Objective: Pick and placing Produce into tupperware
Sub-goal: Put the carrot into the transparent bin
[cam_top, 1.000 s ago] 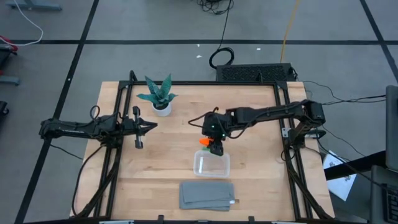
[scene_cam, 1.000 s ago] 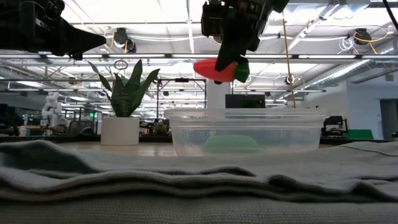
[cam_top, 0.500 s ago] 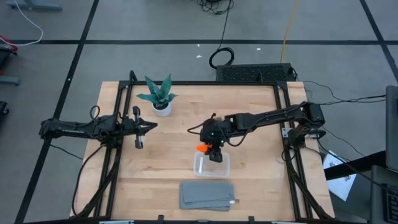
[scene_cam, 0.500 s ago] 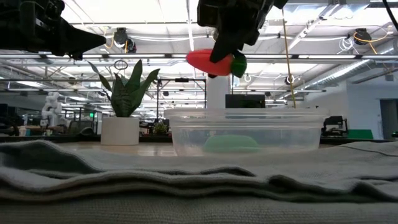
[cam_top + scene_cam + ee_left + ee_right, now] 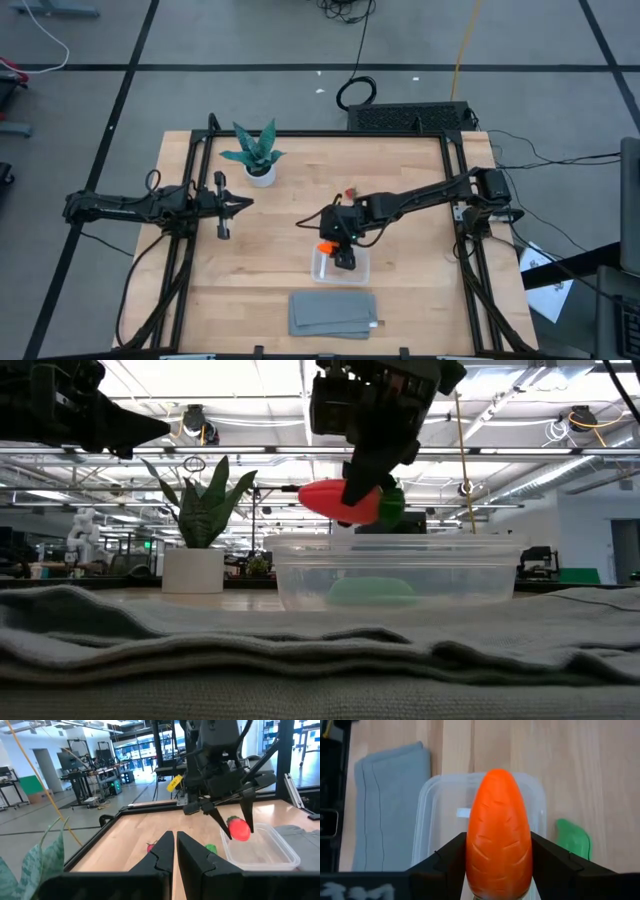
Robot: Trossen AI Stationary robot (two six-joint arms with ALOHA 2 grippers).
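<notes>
Your right gripper [image 5: 343, 262] pinches the carrot [image 5: 497, 836] just above the tub [image 5: 356, 273]; your left gripper [image 5: 247, 203] waits pressed together, well apart.

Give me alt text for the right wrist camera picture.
The right gripper grips an orange carrot directly above a clear tupperware on a wooden table. A green pod lies outside the tub on one side, a grey folded cloth on the other.
</notes>
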